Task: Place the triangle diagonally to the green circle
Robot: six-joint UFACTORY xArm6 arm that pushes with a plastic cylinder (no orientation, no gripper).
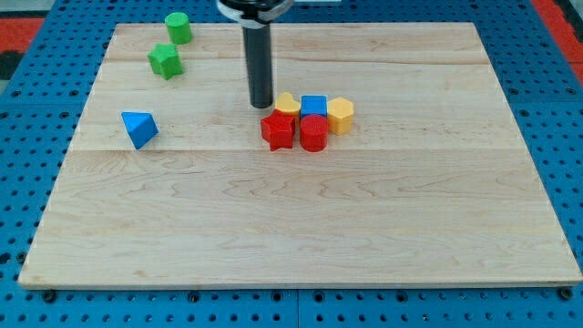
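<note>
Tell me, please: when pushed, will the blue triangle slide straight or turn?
The blue triangle probably slides easily, since it lies flat on smooth wood. A push off its centre would likely turn it, because its sides are angled. It stands alone, so nothing should block it.

A single camera view covers the scene. It looks down at an oblique angle from beyond the view's bottom edge of the wooden board (301, 228), facing toward the view's top. The whole board fits in frame, narrowing toward the top, with blue perforated table (27, 301) bordering it. The rod (260, 64) enters from the top edge.
</note>
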